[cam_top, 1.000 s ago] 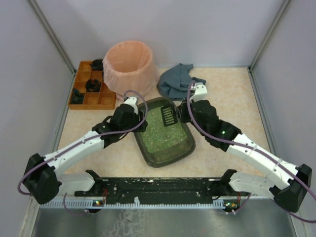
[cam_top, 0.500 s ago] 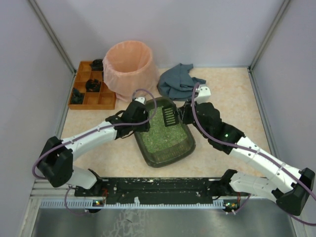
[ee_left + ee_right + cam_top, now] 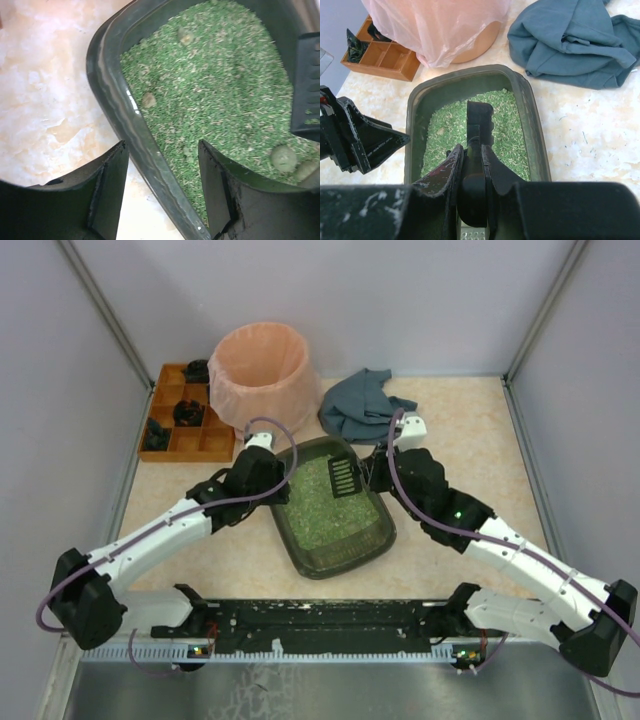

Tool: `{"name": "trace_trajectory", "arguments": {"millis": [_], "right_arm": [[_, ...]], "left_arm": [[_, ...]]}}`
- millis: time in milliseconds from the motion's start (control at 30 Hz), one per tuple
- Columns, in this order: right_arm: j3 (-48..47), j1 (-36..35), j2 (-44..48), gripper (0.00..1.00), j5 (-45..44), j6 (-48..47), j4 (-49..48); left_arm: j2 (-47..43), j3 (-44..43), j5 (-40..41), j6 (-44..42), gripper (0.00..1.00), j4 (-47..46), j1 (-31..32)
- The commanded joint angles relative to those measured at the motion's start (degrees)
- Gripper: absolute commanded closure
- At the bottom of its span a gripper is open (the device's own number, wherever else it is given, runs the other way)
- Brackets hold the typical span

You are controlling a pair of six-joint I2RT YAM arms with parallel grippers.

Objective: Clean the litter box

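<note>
The litter box (image 3: pixel 303 562) is a dark olive tray of green litter in the middle of the table. My left gripper (image 3: pixel 281 481) is open at the tray's left wall. In the left wrist view the left gripper (image 3: pixel 162 150) straddles the tray's rim (image 3: pixel 114 92), one finger outside and one over the litter, neither touching it. Pale clumps (image 3: pixel 284 158) lie in the litter. My right gripper (image 3: pixel 373 472) is shut on the handle of a black slotted scoop (image 3: pixel 342 476). The scoop's blade (image 3: pixel 480 117) hangs over the litter at the tray's far end.
A round pink-lined bin (image 3: pixel 260 370) stands behind the tray on the left. Next to it is an orange compartmented tray (image 3: pixel 185 430) with dark items. A crumpled blue-grey cloth (image 3: pixel 362 403) lies behind the tray on the right. Grey walls enclose the table.
The left gripper pushed in over the tray's left rim, then drew back a little. The right gripper and scoop have barely shifted.
</note>
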State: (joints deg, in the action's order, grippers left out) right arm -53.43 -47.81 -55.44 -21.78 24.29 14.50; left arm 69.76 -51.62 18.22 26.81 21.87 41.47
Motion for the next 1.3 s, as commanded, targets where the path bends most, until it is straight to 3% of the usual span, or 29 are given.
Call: {"name": "trace_trajectory", "arguments": {"millis": [0, 200, 433, 733, 1067, 1267], "right_arm": [[0.1, 0.1, 0.8, 1.0, 0.1, 0.9, -3.5], [-0.1, 0.1, 0.6, 1.0, 0.1, 0.9, -3.4], [-0.1, 0.1, 0.9, 1.0, -0.2, 1.0, -2.7], [0.3, 0.0, 0.7, 1.0, 0.6, 1.2, -2.6], [-1.1, 0.1, -1.9, 1.0, 3.5, 1.2, -1.7], [-4.7, 0.1, -5.8, 1.0, 5.6, -0.1, 0.1]], "left_arm": [[2.0, -0.3, 3.2, 1.4, 0.35, 4.4, -0.2], [6.8, -1.4, -2.1, 2.0, 0.38, 5.7, -0.2], [10.9, -2.9, -1.2, -1.8, 0.49, 7.2, -0.6], [12.3, -4.7, -3.0, -8.7, 0.65, 8.1, -5.7], [14.3, -5.2, -3.6, -12.9, 0.66, 7.3, -10.2], [12.7, -5.4, -8.4, -15.6, 0.57, 5.8, -13.6]]}}
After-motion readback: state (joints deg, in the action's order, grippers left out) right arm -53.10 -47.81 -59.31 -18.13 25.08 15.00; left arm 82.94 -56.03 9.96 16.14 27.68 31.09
